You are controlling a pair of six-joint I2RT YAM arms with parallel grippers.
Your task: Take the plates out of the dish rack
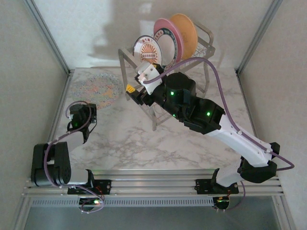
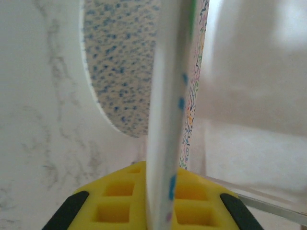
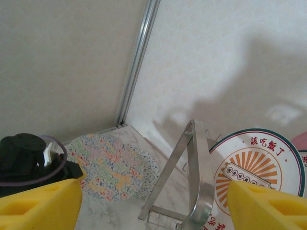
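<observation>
The left gripper [image 2: 156,201] is clamped on the rim of the round, multicolour-speckled ceramic plate [image 1: 93,88], seemingly to lay it on the marble table [image 1: 139,141], while the right gripper [image 3: 153,206], fingers apart, faces the silver wire dish rack [image 3: 199,163], probably for the white green-rimmed plate [image 3: 256,163] standing there.

The left arm [image 1: 57,153] is folded tight over its base at the near left corner, its forearm angling forward to a rolled wrist. Its left end effector [image 2: 160,188] has its yellow fingers [image 2: 120,199] pressed together on the rim of a plate [image 2: 165,120]. The right arm [image 1: 235,136] stretches from its base at the near right diagonally forward and to the left, well out over the surface, and its right end effector [image 3: 153,203] holds its yellow fingers [image 3: 38,206] spread wide with nothing between the pads.
</observation>
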